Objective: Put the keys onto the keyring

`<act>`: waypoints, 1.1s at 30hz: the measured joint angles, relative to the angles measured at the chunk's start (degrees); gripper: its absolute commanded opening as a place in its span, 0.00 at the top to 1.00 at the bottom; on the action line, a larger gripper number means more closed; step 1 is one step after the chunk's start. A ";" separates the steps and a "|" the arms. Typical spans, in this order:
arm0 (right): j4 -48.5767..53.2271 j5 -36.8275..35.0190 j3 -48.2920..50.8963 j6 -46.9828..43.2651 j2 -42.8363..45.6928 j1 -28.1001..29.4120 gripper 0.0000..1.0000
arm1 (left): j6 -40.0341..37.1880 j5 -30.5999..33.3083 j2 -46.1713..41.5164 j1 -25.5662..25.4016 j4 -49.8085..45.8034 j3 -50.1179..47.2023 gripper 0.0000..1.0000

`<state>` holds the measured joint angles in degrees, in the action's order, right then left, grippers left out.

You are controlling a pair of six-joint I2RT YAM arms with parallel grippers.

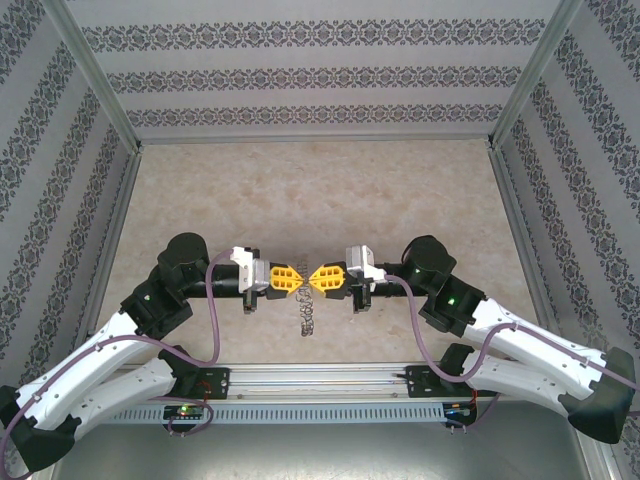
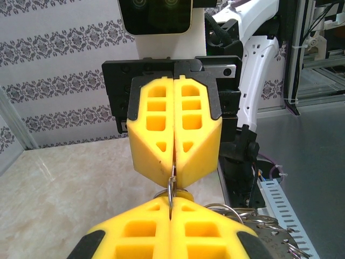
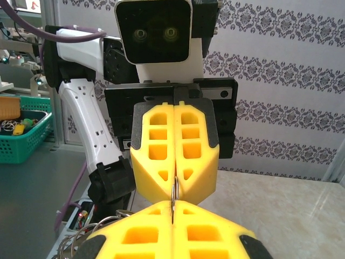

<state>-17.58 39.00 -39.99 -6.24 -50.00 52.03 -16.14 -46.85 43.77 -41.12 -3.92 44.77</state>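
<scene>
Your keyring (image 1: 306, 318) dangles nearest, just below the fingers. Above it, left gripper (image 1: 300, 281) and right gripper (image 1: 313, 279) meet tip to tip, both clenched on one thin wire loop (image 2: 171, 186). Uneven pulling could slip that loop free, dropping the ring onto the worktop (image 1: 300, 190) beyond.

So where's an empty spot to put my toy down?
The far half of the beige marbled table, up to the patterned back wall, is bare. It's crowded in the middle, where the yellow jaws meet by the grey metal keyring.
</scene>
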 measured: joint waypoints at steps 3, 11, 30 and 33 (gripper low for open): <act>0.52 -0.44 -0.70 -0.37 -0.13 0.04 1.00 | 0.00 0.17 0.00 0.00 -0.02 0.37 1.00; 2.78 -2.16 -1.95 -2.75 -0.20 1.14 1.00 | 0.00 0.35 0.00 0.09 -0.57 0.63 1.00; 9.77 -9.62 -5.51 -10.14 -1.09 4.87 1.00 | -0.04 0.79 0.39 0.76 -3.69 1.66 1.00; 10.80 -10.51 -6.12 -10.99 -1.40 5.25 1.00 | -0.02 1.01 0.79 0.81 -4.87 2.25 1.00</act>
<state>-6.79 28.49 -46.11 -17.23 -51.40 57.28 -16.16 -45.84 44.56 -40.32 -8.80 47.03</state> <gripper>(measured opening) 0.044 0.060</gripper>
